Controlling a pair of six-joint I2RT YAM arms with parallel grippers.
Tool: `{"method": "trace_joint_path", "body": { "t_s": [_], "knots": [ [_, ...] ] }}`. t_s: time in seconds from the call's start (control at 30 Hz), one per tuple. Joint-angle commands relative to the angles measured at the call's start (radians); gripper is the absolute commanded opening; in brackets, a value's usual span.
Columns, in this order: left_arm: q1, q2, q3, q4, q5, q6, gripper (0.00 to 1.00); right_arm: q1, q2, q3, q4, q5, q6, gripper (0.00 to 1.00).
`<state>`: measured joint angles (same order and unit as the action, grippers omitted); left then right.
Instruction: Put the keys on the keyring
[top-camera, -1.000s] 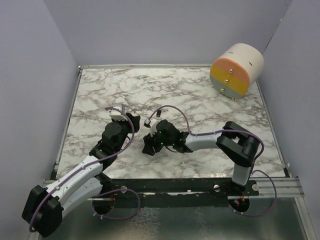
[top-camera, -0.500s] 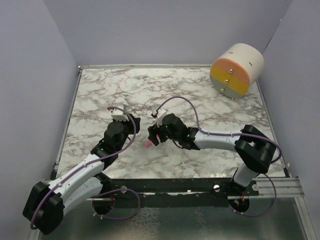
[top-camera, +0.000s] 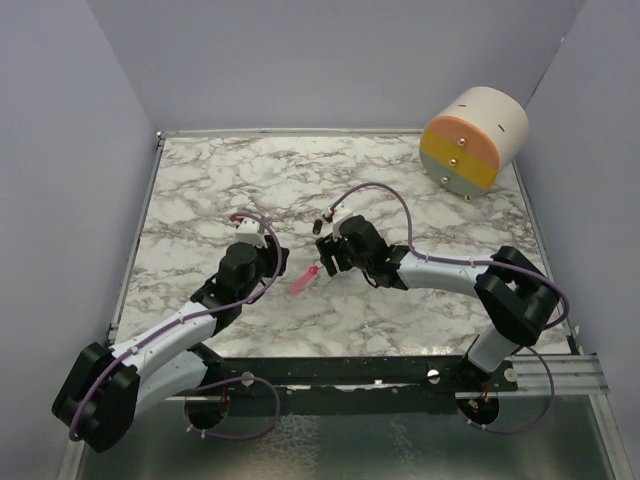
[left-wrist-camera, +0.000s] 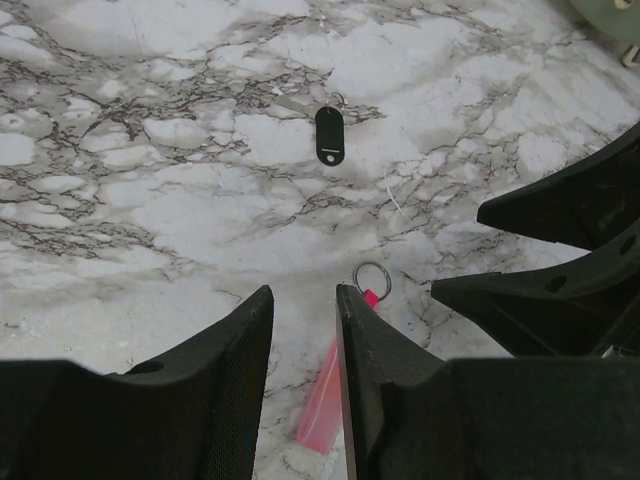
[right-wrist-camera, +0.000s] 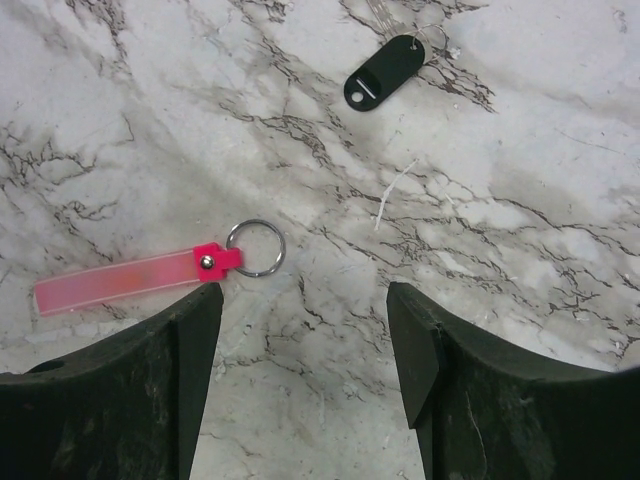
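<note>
On the white marbled bench (right-wrist-camera: 520, 200), the slim pink strip keyring (right-wrist-camera: 120, 280) and small black-headed key (right-wrist-camera: 385, 72) lie apart, ungripped, your right tool (right-wrist-camera: 305, 295) spread wide and left tool (left-wrist-camera: 303, 300) narrowly parted, both empty, so pickup seems in hand and you must next pinch one squarely.

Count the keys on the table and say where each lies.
1. The dark key lies flat on the marble table, apart from the pink keyring and untouched. Others may be hidden.

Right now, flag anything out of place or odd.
Nothing spilled or damaged. The drum sits upright at the far right corner; the pink keyring and black key lie flat, apart.
</note>
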<state>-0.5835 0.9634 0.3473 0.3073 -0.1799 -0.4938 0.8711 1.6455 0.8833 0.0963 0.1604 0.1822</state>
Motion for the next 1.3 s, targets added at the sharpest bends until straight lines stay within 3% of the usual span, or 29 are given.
{"method": "trace_joint_path", "body": {
  "t_s": [0.0,0.53,0.9,1.27],
  "knots": [
    [0.001,0.014,-0.015,0.041,0.051,-0.017,0.34,-0.009,-0.026,0.000,-0.030,0.045,-0.025,0.67],
    [-0.013,0.032,-0.061,0.081,0.075,-0.047,0.33,-0.040,0.006,0.036,-0.052,0.035,0.002,0.66],
    [-0.023,0.059,-0.081,0.136,0.058,-0.071,0.33,-0.163,0.134,0.197,0.025,-0.137,0.010,0.59],
    [-0.035,0.122,-0.070,0.173,0.072,-0.074,0.33,-0.288,0.321,0.385,0.088,-0.380,-0.145,0.54]
  ]
}}
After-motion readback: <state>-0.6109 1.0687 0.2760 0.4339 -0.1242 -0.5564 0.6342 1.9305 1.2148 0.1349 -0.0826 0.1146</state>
